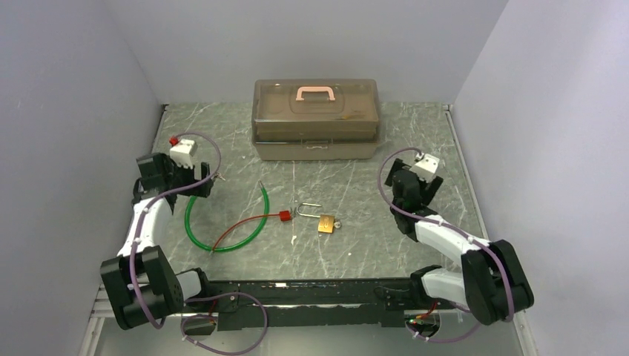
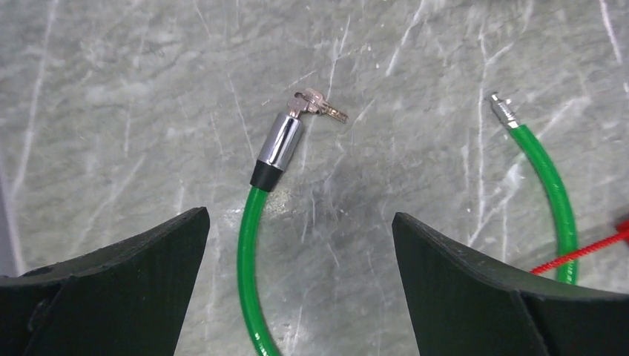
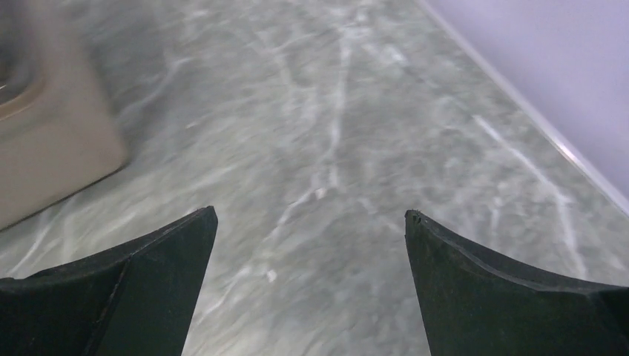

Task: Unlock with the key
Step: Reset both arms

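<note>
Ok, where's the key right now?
Left wrist view: the key lies on the table at the green cable's chrome end, ahead of the open left gripper.

Key [image 2: 326, 110] at the cable [image 2: 245, 252] end, below an open pincer [image 2: 299, 216].
The pincer's two black fingers [image 2: 111, 289] stood wide apart with nothing between them, above the marbled surface [image 2: 111, 89]. The small silver key lay touching the green cable's chrome cap [image 2: 280, 141]. The cable's other tip [image 2: 503, 111] and a red wire [image 2: 586, 252] lay to the right.

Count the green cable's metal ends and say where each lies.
2. The large chrome end lies just ahead of the open left gripper; the small tip lies farther right in that wrist view.
</note>
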Motion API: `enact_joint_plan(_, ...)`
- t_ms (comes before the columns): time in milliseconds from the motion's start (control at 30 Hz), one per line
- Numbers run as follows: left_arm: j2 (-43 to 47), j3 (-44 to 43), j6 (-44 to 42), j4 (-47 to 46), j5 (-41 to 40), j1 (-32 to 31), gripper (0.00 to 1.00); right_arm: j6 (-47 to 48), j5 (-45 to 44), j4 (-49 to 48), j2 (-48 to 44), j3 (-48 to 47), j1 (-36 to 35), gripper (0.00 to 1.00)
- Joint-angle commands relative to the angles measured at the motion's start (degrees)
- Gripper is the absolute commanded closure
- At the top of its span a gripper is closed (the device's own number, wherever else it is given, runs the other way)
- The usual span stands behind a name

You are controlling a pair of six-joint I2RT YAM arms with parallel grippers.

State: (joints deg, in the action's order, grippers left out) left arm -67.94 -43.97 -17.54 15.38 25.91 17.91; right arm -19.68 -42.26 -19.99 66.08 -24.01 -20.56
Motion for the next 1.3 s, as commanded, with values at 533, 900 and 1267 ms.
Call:
enact_joint_plan(533,-2.84,24.37,10.89,-55.54,1.51,0.16,0.01,12.49,5.39,-33.88,14.77,6.10,14.13,0.01)
enact_joint_plan(900,-6.20,33.70,16.63,-80.08,-2.67,-4.47,0.00,16.40,13.86,-45.77,15.34,12.41,14.13,0.00)
enact_joint_plan(1267,-8.74,31.25,10.50,-76.44,-8.66,-11.37,0.01,14.47,17.61,-44.08,18.81,10.01,17.29,0.00)
